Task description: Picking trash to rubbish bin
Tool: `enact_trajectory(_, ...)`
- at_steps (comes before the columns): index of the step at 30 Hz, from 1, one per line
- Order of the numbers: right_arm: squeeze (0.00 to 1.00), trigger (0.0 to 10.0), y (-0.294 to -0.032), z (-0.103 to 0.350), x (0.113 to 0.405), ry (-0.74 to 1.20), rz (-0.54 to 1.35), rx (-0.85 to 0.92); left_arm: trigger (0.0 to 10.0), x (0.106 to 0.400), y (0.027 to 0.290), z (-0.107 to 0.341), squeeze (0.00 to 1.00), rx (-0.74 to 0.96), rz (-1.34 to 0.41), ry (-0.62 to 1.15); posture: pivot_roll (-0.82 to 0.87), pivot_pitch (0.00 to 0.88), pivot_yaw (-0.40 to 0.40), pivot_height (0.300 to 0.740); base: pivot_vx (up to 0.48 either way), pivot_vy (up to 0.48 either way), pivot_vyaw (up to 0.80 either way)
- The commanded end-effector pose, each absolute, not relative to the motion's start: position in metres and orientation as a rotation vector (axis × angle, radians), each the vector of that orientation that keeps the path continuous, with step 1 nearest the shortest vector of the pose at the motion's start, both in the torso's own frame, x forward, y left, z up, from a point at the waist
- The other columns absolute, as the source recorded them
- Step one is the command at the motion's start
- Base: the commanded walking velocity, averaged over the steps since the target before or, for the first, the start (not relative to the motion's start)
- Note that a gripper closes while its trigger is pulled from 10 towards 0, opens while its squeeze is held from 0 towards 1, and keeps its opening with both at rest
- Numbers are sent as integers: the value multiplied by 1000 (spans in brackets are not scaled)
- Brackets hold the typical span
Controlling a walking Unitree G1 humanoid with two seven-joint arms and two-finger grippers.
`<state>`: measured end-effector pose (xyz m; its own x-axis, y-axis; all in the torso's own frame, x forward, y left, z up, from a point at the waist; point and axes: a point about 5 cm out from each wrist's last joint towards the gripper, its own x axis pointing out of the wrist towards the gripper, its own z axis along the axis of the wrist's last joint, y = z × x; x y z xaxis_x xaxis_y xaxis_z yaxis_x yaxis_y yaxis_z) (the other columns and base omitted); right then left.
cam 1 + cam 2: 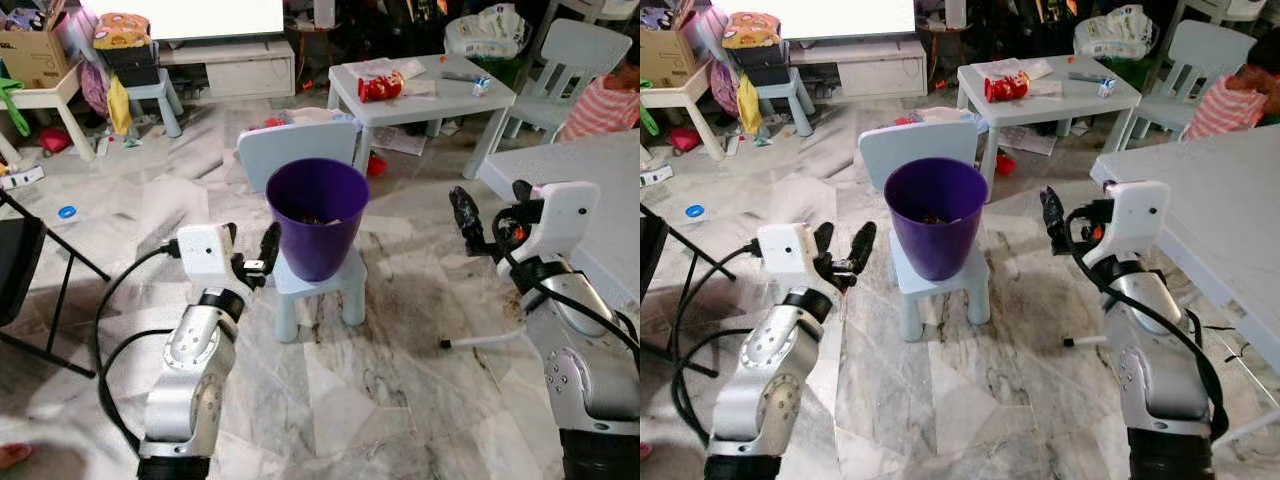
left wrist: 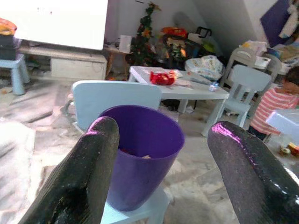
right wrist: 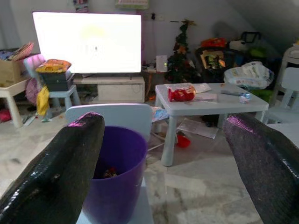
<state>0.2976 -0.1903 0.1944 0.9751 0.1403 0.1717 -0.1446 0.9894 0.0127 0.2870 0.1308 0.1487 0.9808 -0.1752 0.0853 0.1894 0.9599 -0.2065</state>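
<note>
Cluttered room, both jaws wide, empty.

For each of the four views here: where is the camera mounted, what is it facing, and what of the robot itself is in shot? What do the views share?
Left eye view: on the head, looking forward and down at the purple bin on a small chair; both silver arms show, left gripper and right gripper flanking the bin.
Right eye view: the same scene from the other eye.
Left wrist view: looks along the left gripper's fingers at the bin; jaws apart.
Right wrist view: along the right gripper's fingers towards the bin and a white table; jaws apart.
Shared: all four see the bin.
</note>
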Motion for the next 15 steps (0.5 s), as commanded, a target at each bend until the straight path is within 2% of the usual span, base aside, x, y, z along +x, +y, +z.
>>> enact_trajectory(1, 0, 10000, -193, 197, 296, -176, 138, 20, 10000, 287, 126, 149, 0, -217, -206, -69, -14, 54, -11, 740, 330, 0, 0)
enact_trajectory(15, 0, 10000, -194, 196, 296, -172, 133, 25, 10000, 287, 126, 149, 0, -212, -208, -68, -13, 54, -9, 740, 338, 0, 0)
